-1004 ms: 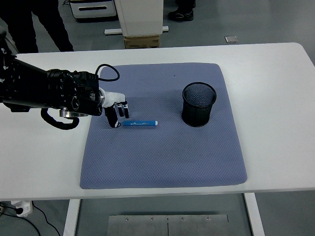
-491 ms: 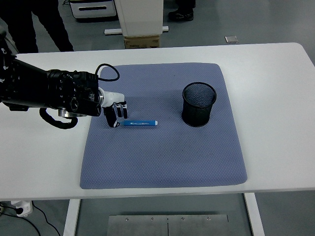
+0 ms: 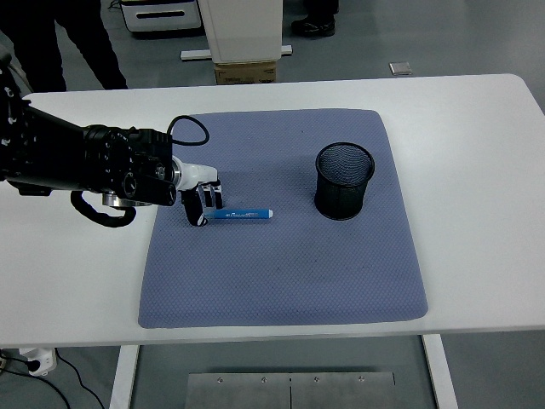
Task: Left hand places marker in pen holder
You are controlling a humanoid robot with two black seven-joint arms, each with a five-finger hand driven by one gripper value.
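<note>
A blue marker (image 3: pixel 242 214) with a white tip lies flat on the blue-grey mat (image 3: pixel 281 273), pointing right. My left hand (image 3: pixel 203 198) comes in from the left and hangs just at the marker's left end, fingers curled downward and loosely apart, holding nothing. A black mesh pen holder (image 3: pixel 344 181) stands upright on the mat to the right, well apart from the marker, with nothing showing inside. The right arm is out of view.
The mat covers the middle of the white table (image 3: pixel 477 153). A black cable (image 3: pixel 189 128) loops above my left wrist. People's legs (image 3: pixel 81 43) and a white cabinet base (image 3: pixel 245 34) stand beyond the table's far edge.
My left hand has shifted slightly and its fingers have dipped lower at the marker's left end. The marker and pen holder have not moved.
</note>
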